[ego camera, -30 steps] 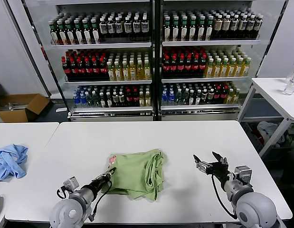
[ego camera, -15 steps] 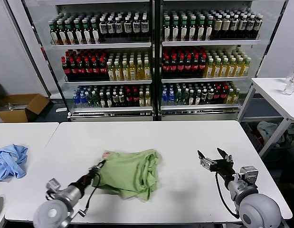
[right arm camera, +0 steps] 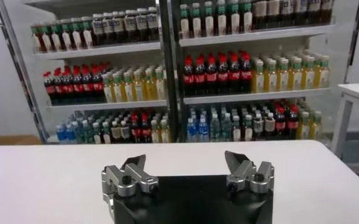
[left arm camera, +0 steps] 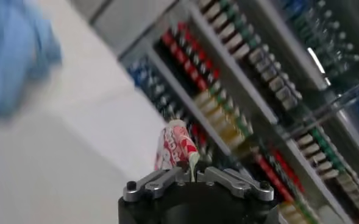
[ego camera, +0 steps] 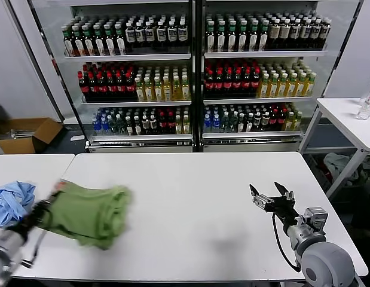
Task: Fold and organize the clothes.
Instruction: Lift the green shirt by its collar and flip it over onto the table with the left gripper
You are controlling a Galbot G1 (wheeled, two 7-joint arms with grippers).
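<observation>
The light green T-shirt [ego camera: 89, 212] hangs bunched and folded over from my left gripper, above the left end of the main white table [ego camera: 190, 179], its left edge reaching the gap to the neighbouring table. My left gripper [ego camera: 44, 210] is at that left edge, shut on a fold of the shirt. In the left wrist view the gripper [left arm camera: 190, 173] pinches a thin edge of cloth bearing the red-and-white graphic [left arm camera: 175, 145]. My right gripper [ego camera: 269, 194] hovers open over the right part of the table, far from the shirt, with nothing between its fingers [right arm camera: 132, 172].
A crumpled light blue garment [ego camera: 11, 202] lies on the left side table, just left of the shirt, and shows too in the left wrist view [left arm camera: 14, 55]. Drink coolers [ego camera: 190, 78] stand behind the table. Another white table [ego camera: 352, 119] is at the far right.
My left gripper has lifted the green shirt and swung it well to the left, from the table's middle to above its left end near the blue garment. The right gripper has barely moved and stays open.
</observation>
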